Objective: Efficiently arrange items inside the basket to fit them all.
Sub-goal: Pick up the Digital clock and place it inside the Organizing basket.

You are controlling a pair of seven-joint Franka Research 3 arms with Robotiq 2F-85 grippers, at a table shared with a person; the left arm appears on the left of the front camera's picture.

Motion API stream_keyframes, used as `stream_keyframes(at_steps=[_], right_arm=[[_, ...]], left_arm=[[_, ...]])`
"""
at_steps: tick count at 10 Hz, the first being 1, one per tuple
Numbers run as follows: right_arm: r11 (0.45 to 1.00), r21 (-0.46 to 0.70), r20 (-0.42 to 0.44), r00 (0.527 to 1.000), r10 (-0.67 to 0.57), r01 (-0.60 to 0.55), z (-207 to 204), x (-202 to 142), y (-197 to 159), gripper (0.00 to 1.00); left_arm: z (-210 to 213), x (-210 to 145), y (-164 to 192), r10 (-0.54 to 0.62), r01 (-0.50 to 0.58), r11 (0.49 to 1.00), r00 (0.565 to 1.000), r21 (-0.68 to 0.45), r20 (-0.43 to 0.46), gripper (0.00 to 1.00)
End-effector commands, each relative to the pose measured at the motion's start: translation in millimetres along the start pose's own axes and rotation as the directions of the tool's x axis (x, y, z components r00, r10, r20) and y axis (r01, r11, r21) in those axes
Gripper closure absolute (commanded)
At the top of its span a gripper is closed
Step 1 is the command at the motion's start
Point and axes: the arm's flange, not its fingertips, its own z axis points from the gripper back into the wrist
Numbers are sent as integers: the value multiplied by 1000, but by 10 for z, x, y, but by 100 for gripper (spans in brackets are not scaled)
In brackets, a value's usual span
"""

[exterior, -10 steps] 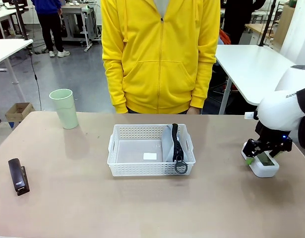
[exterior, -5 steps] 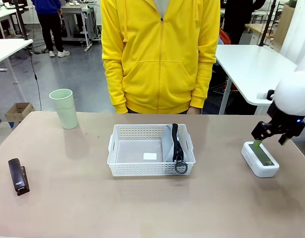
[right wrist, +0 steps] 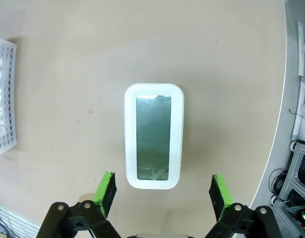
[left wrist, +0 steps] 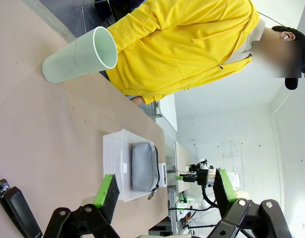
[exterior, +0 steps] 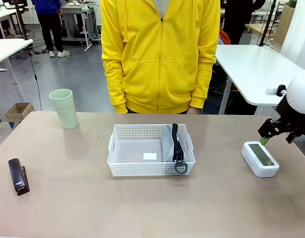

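- Your right hand (exterior: 277, 138) hangs spread wide and empty just above the far right end of the white device (exterior: 260, 158), not touching it.
- From its wrist camera, that hand (right wrist: 162, 193) looks straight down. The device (right wrist: 153, 135) lies screen up with its long side running away between the two green pads, so I judge you are lined up to close across its narrow width.
- Your left hand (left wrist: 163, 187) is also spread and holds nothing. It sits off to the side, looking across the surface (exterior: 142, 208) without crowding the work.
- The basket (exterior: 142, 168) sits mid-surface in front of the person in the yellow top (exterior: 159, 54).
- The grey pouch (exterior: 168, 144) is inside already, standing on edge against the basket's right wall with its zipper up and its ring at the near wall. Stood that way it takes a thin strip and leaves most of the floor, with its small label (exterior: 150, 156), free for the rest.
- Three items are yet to go in: the device to the right of the basket, the black stapler (exterior: 17, 176) well away at the near left, and the green cup (exterior: 63, 108) upright at the far left.
- The device is boxy, so it probably wants to lie flat beside the pouch, leaving room for the cup and stapler.
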Motion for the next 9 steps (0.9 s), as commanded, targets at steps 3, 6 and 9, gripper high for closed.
stream_keyframes(at_steps=[3,6,9], right_arm=[[998,20,-9,999,52,-52,-99,29,115,0],[998,8,-72,995,63,-63,-342,122,151,0],[997,9,-115,990,80,-80,-491,191,182,0]], left_arm=[[18,-19,5,-16,16,1000,1000,-7,-8,0],[18,-19,5,-16,16,1000,1000,-7,-8,0],[18,-19,5,-16,16,1000,1000,-7,-8,0]])
